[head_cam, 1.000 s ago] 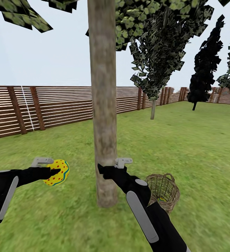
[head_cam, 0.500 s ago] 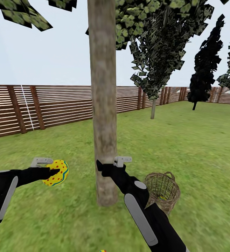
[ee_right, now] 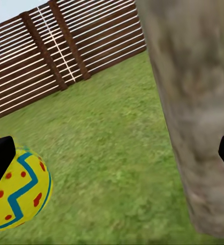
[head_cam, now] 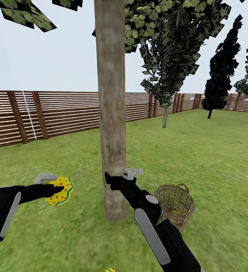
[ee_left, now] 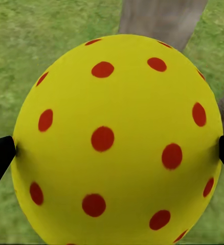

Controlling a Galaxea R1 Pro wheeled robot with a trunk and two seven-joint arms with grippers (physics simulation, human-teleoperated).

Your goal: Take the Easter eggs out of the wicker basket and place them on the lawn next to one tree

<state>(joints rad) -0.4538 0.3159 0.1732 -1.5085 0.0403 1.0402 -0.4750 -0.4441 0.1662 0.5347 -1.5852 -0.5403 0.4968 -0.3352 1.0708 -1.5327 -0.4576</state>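
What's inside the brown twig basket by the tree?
Through the woven twigs of the small round wicker basket a little spot of yellow shows low down, maybe an egg. The basket's wall and the black right arm cover the rest, so a count is impossible.

A brown slatted fence (head_cam: pixel 56 113) runs from nine o'clock toward two o'clock under a pale, hazy sky (head_cam: pixel 56 56); a thin-trunked leafy tree (head_cam: pixel 169 56) stands at one o'clock; a black conifer (head_cam: pixel 222 71) at two o'clock.
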